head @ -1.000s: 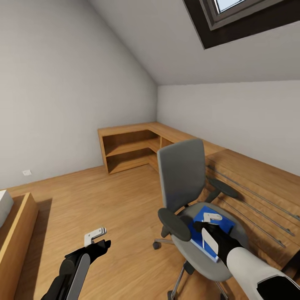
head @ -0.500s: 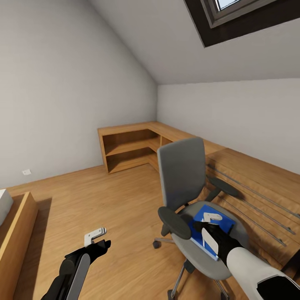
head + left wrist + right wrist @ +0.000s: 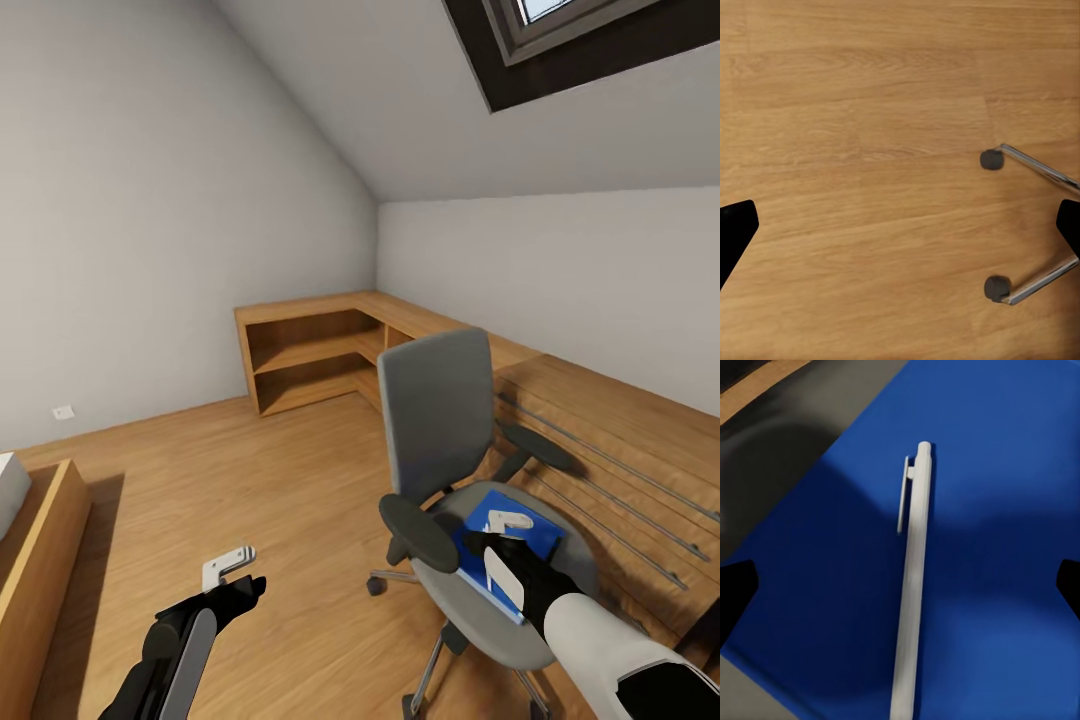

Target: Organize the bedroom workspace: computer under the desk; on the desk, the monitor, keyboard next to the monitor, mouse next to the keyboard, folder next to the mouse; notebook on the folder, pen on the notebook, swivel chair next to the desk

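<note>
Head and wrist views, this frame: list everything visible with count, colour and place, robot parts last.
swivel chair: one, grey with black armrests and chrome base, on the floor at right, in front of the shelving.
folder: one, bright blue, flat on the chair seat.
pen: one, white, lying on the folder.
wooden shelving: one low unit, running along the far corner walls.
skylight: one, dark-framed, in the sloped ceiling.
wall socket: one, white, low on the left wall.
left gripper: black with white finger, open, above bare floor.
right gripper: black with white finger, open, over the folder and pen.
</note>
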Controlling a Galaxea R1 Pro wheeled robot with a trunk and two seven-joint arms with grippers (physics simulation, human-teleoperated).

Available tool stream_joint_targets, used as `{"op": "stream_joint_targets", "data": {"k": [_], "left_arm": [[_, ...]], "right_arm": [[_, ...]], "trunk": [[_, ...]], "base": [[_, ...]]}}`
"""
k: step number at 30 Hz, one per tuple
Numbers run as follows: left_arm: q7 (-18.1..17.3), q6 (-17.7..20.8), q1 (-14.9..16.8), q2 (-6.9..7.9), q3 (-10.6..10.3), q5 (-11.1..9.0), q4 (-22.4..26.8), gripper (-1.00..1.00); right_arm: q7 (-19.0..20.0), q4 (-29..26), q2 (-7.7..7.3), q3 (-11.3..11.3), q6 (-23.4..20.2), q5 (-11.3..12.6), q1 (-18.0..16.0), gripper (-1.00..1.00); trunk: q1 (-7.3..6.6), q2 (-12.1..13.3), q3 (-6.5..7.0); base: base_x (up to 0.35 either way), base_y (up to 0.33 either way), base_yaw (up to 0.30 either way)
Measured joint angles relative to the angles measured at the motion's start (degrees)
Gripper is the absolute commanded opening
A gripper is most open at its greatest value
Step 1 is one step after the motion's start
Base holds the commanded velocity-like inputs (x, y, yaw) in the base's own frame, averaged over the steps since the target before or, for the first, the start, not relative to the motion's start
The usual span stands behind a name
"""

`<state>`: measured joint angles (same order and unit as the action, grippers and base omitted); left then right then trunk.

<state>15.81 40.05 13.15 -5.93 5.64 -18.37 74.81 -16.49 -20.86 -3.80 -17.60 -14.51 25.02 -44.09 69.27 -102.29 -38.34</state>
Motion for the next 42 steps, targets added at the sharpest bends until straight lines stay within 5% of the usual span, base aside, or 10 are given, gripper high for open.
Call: {"op": "stream_joint_targets", "data": {"k": [42], "left_arm": [[-0.06, 0.09, 0.00, 0.00, 0.00, -0.09, 0.00, 1.00]], "right_arm": [[-0.07, 0.00, 0.00, 0.02, 0.00, -0.03, 0.00, 1.00]], "trunk": [[3.08, -5.62, -2.51]], "base": [[0.000, 0.000, 0.000]]}}
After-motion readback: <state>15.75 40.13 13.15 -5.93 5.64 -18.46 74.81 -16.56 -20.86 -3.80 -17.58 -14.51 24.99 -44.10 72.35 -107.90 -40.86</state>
